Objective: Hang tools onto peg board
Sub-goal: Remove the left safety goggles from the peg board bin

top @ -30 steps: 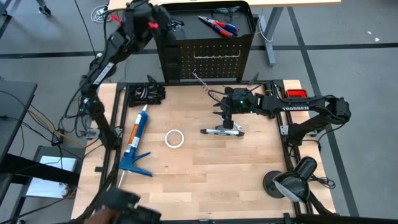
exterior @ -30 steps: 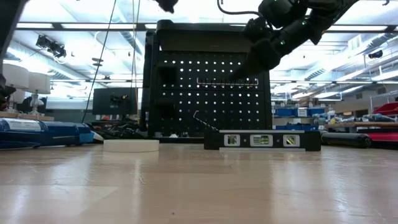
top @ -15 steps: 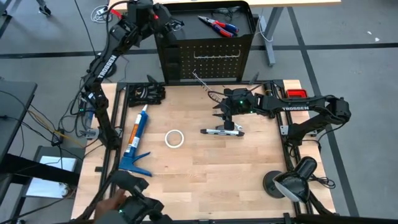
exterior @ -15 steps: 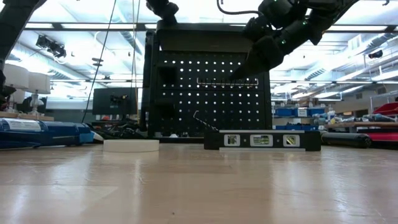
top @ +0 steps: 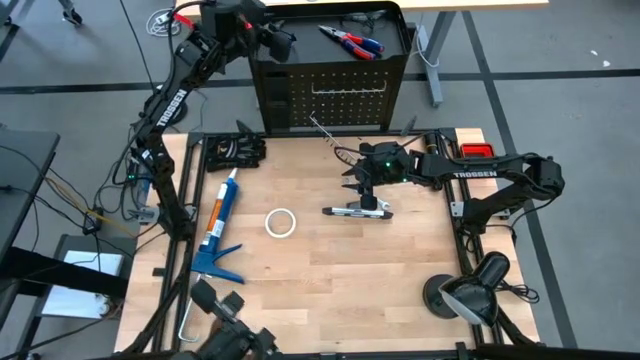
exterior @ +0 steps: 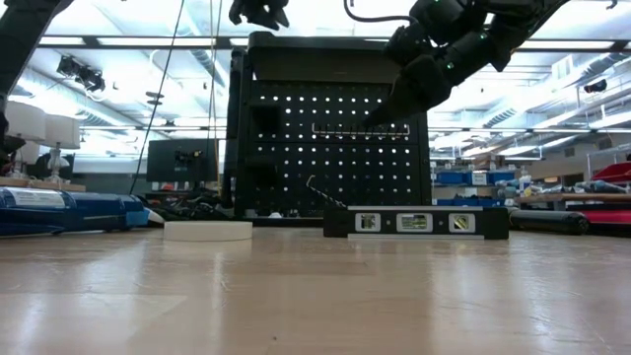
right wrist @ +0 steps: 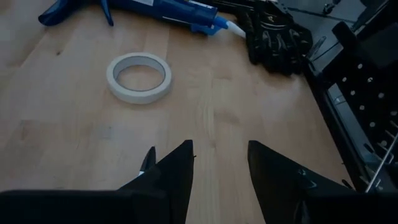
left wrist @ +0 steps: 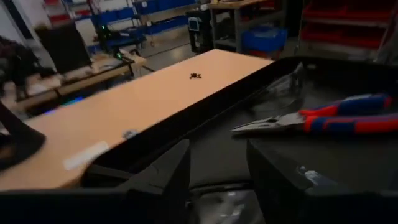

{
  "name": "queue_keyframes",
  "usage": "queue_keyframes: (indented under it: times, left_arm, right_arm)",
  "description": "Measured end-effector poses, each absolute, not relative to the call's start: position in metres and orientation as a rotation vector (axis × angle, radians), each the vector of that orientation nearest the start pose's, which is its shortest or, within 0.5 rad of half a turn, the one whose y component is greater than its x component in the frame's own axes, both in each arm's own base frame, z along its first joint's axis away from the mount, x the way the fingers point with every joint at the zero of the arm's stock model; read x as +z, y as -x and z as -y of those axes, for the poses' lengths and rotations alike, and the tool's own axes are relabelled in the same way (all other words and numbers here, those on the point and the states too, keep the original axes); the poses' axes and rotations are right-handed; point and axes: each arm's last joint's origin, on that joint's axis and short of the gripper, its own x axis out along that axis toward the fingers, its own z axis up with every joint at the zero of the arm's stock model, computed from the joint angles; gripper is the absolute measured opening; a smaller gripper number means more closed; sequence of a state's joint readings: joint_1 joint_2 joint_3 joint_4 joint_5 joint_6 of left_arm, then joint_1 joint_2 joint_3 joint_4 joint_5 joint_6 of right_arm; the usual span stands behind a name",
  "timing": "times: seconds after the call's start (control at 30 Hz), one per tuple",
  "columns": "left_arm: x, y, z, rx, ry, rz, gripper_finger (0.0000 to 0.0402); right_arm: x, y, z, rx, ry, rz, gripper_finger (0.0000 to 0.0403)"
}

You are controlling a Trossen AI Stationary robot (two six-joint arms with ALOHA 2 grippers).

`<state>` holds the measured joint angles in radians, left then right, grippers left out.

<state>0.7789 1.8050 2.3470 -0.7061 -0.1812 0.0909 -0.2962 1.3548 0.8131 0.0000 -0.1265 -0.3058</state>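
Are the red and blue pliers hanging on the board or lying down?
Lying down. The pliers rest flat in the peg board's top tray, not on the holed panel.

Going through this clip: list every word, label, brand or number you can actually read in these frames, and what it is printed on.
"TROSSEN": white letters on the right arm, high view.
"TROSSEN": white letters along the left arm, high view, small but legible.
Caulking gun: its tube label is too small to read.
Level: markings between its vials are too blurred to read.
Nothing else readable.

caulking gun (right wrist: 155, 11): top cropped in right wrist view | pliers (left wrist: 323, 121): handle ends cut off
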Motion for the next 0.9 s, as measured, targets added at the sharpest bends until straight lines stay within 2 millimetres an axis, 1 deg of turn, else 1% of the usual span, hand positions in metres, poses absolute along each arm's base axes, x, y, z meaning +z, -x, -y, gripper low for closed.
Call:
queue_keyframes:
  times: [0.1,0.33,0.5,0.63,0.9]
  left_arm:
    - [0.522,-0.256,-0.247,0.928,-0.001,-0.193,0.0162]
    - [0.511,-0.272,-0.244,0.909,0.184,-0.157,0.0163]
    - [0.506,-0.276,-0.244,0.939,0.282,-0.14,0.0166]
    - [0.506,-0.276,-0.242,0.952,0.324,-0.128,0.0186]
    - [0.504,-0.275,-0.237,0.954,0.396,-0.139,0.0241]
  right_arm:
    - [0.237,-0.276,0.08,-0.075,0.183,-0.544,0.0161]
    - [0.237,-0.276,0.078,-0.025,0.172,-0.531,0.0161]
    - [0.237,-0.277,0.075,-0.016,0.174,-0.532,0.0161]
    - [0.237,-0.277,0.074,-0.012,0.176,-0.533,0.0161]
    - [0.235,-0.276,0.074,-0.005,0.18,-0.552,0.0161]
